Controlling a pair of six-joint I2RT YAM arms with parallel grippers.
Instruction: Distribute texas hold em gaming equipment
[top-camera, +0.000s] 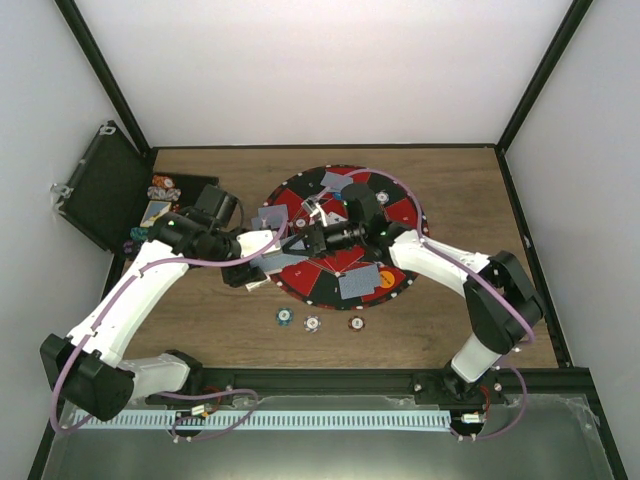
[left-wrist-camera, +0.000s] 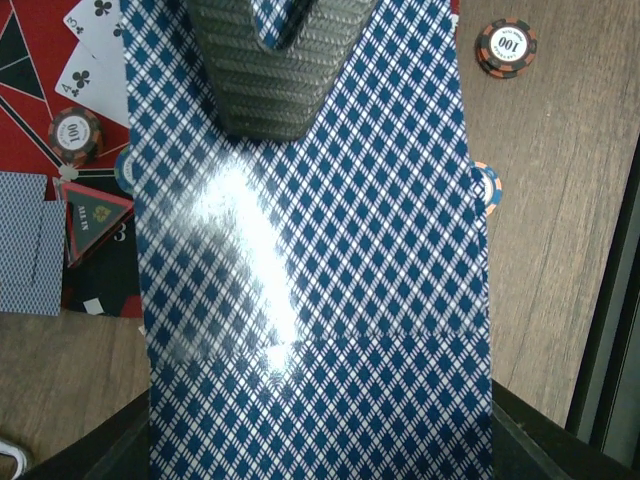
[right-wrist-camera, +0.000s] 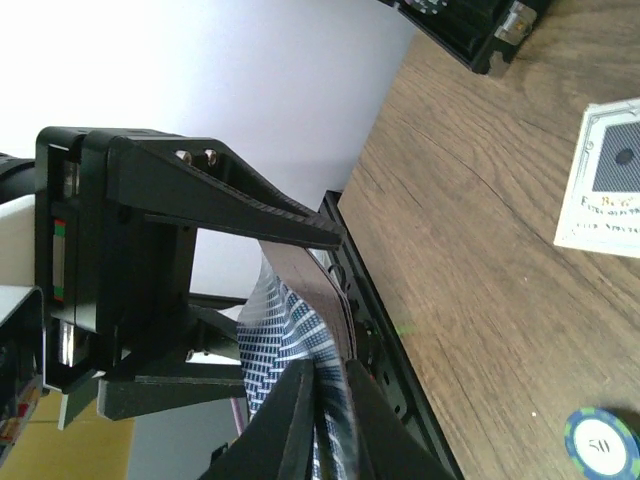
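My left gripper (top-camera: 258, 258) is shut on a deck of playing cards (left-wrist-camera: 320, 300) with blue diamond backs and holds it over the left edge of the round mat (top-camera: 400, 215). The deck fills the left wrist view and hides the jaws. My right gripper (top-camera: 300, 241) reaches across the mat to the deck. In the right wrist view its fingers (right-wrist-camera: 300, 430) are closed on the edge of the top card (right-wrist-camera: 290, 330). One of its fingers (left-wrist-camera: 270, 70) lies on the deck's far end. Three poker chips (top-camera: 313, 323) lie on the wood in front of the mat.
Face-down cards (top-camera: 360, 285) and small markers lie on the red-and-black mat. Face-up cards (left-wrist-camera: 95, 50) and a chip (left-wrist-camera: 75, 135) lie by the deck. An open black case (top-camera: 105, 185) stands at the far left with chips (top-camera: 163, 186) beside it. A white printed card (right-wrist-camera: 605, 175) lies on the wood.
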